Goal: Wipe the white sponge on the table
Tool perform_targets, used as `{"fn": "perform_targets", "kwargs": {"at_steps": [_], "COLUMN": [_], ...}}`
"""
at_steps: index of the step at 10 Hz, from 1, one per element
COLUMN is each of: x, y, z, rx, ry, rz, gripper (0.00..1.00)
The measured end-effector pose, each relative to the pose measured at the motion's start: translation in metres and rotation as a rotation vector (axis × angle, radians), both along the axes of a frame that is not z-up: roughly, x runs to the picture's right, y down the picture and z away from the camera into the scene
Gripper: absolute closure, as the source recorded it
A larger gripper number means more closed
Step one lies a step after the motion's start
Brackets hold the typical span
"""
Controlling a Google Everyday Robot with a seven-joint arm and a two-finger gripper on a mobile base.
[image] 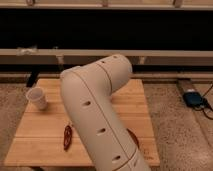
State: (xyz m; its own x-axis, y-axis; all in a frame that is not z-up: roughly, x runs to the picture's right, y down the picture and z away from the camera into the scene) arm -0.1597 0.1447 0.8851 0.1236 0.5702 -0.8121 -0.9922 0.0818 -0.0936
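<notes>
Jaws together on the gripper, hidden somewhere behind the white arm (97, 107) bent over the table (35, 135). No white sponge in sight, probably masked by the arm; direction and long axis untellable. Left of the arm: paper cup (37, 97), red-brown object (67, 137).
</notes>
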Motion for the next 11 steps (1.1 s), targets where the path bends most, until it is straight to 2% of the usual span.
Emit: {"fn": "perform_targets", "kwargs": {"at_steps": [5, 11], "x": [0.024, 0.063], "y": [-0.05, -0.064], "z": [0.036, 0.045], "rx": [0.094, 0.132], "ry": [0.03, 0.124], "rz": [0.044, 0.085], "gripper": [0.98, 0.98]}}
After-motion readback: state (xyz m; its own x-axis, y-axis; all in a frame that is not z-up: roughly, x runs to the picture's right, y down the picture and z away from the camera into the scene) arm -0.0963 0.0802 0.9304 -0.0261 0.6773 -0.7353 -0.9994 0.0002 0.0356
